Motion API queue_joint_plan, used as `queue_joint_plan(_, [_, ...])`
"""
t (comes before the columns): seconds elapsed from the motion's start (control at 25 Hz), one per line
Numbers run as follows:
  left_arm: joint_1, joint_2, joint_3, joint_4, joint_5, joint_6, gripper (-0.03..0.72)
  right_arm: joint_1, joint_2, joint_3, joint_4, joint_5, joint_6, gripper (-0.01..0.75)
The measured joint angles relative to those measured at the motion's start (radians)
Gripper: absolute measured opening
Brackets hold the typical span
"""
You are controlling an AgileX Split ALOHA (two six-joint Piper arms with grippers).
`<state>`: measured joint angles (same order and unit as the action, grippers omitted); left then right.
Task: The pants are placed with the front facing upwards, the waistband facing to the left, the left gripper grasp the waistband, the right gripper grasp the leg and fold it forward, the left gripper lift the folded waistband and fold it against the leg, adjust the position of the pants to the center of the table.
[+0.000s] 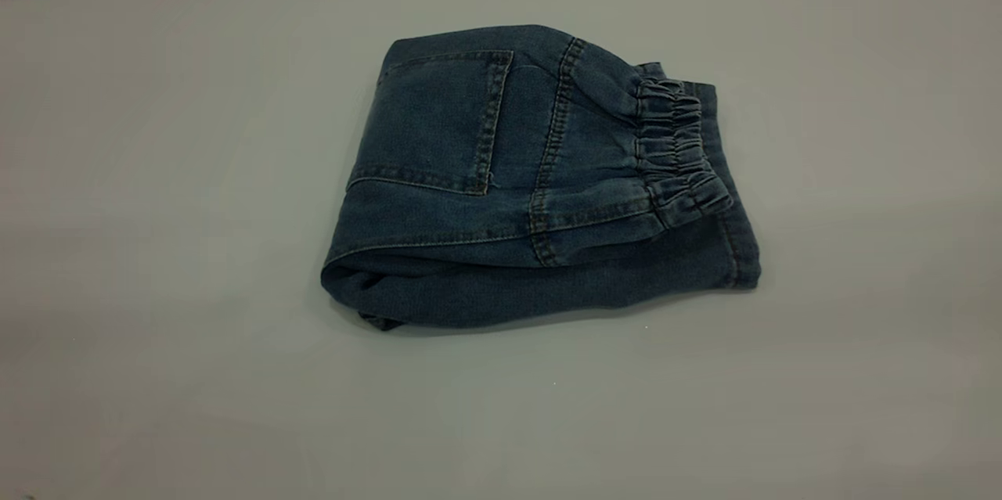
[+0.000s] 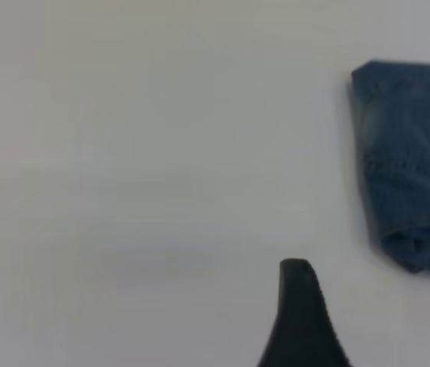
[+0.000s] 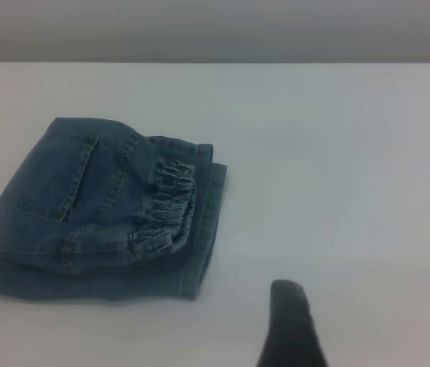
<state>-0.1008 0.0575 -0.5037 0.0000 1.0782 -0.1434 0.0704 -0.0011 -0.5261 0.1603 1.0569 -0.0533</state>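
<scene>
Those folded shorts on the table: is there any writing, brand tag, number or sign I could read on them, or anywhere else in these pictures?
None can be read.
The pants lie folded, showing plain denim: a back pocket, tan stitching and the waistband. No label or print shows.
The table bears no marks.

The folded blue denim pants (image 2: 409, 164) are cut off by the edge at 3 o'clock in the left wrist view. Each wrist view shows only one black finger (image 2: 303, 317) (image 3: 291, 325) of its gripper, cut off at 6 o'clock. The lower denim layers are mostly hidden under the top panel with the back pocket.
</scene>
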Motion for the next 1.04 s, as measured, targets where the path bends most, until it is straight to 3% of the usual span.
queue_joint_plan(1.04, [-0.001, -0.057, 0.000, 0.000, 0.001, 0.000, 0.436, 0.001, 0.001, 0.001, -0.002, 0.000, 0.000, 0.416])
